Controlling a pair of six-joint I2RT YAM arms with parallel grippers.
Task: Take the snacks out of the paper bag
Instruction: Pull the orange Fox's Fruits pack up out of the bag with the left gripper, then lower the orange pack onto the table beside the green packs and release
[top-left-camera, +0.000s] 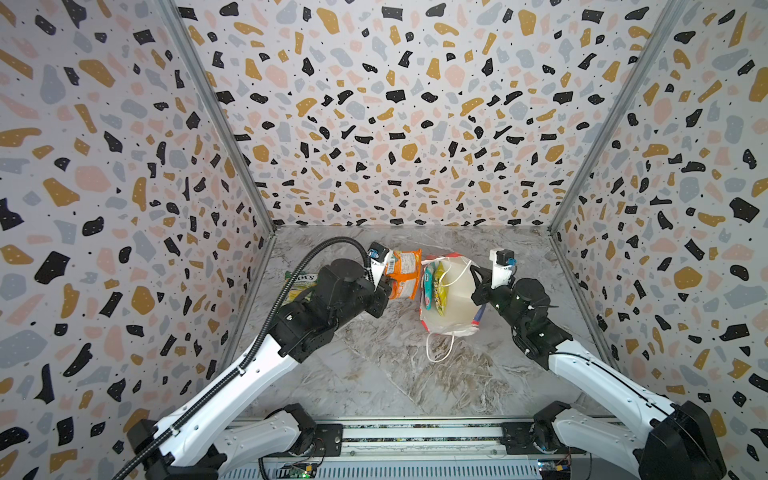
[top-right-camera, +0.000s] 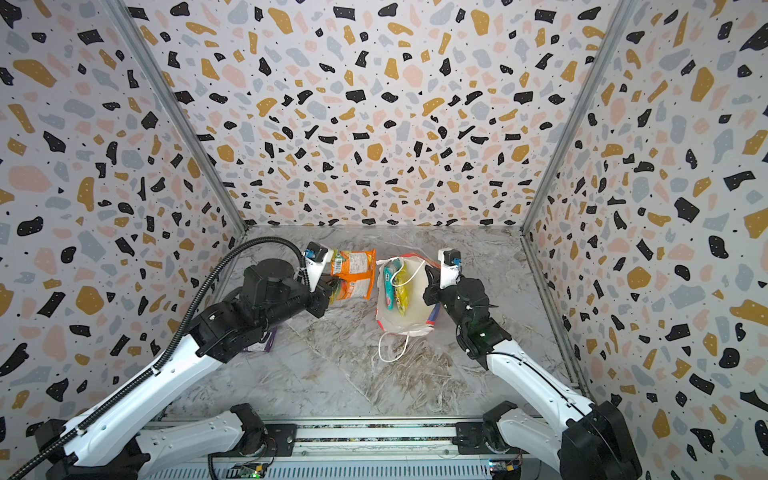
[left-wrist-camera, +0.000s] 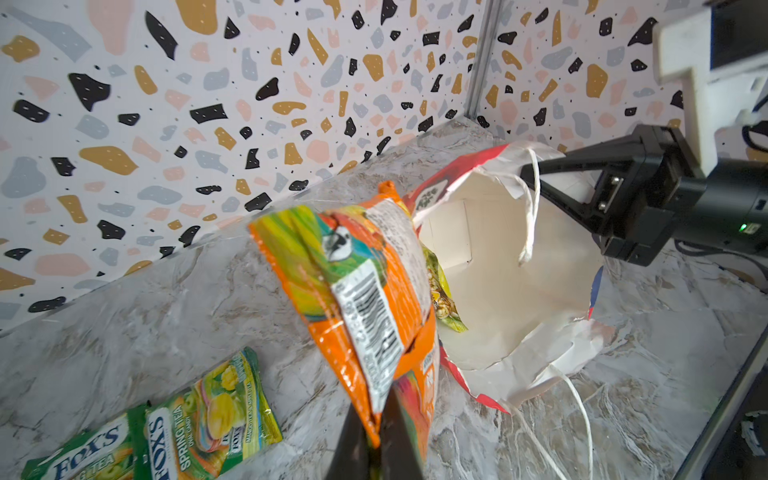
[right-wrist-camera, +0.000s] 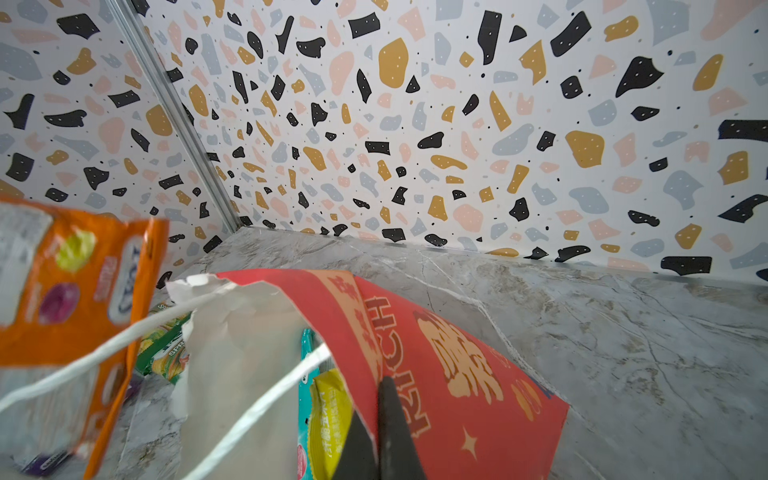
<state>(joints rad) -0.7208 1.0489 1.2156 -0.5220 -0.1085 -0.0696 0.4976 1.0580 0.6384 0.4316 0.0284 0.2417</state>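
1. Surface: grey marble-patterned tabletop (top-left-camera: 374, 374). I see it in both top views, except where the arms cover it.
2. Container: red paper gift bag (top-left-camera: 453, 303), white-lined, on the table right of centre. Its torn mouth gapes toward the top camera, and I cannot tell whether it stands upright or leans. One white cord handle (top-left-camera: 440, 353) trails onto the table.
3. The right gripper (right-wrist-camera: 381, 399) has its fingers clamped on the bag's right wall, one inside and one outside.
4. The left gripper (left-wrist-camera: 376, 432) has its fingers pinched on an end of item 5, their bases cut off by the frame.
5. Snack: orange glossy packet (top-left-camera: 405, 274), held outside the bag, just beside its left rim.
6. Snacks: two green-yellow FOX'S packets (left-wrist-camera: 216, 403), flat on the table left of the bag. One is cropped in the left wrist view, and the arm mostly hides both from above.
7. Snacks: teal flat packet (top-left-camera: 428, 286) and yellow flat packet (top-left-camera: 439, 291), inside the bag on edge against its left wall.
8. Snack: purple packet (top-right-camera: 269, 341). I see only a sliver under the left arm.
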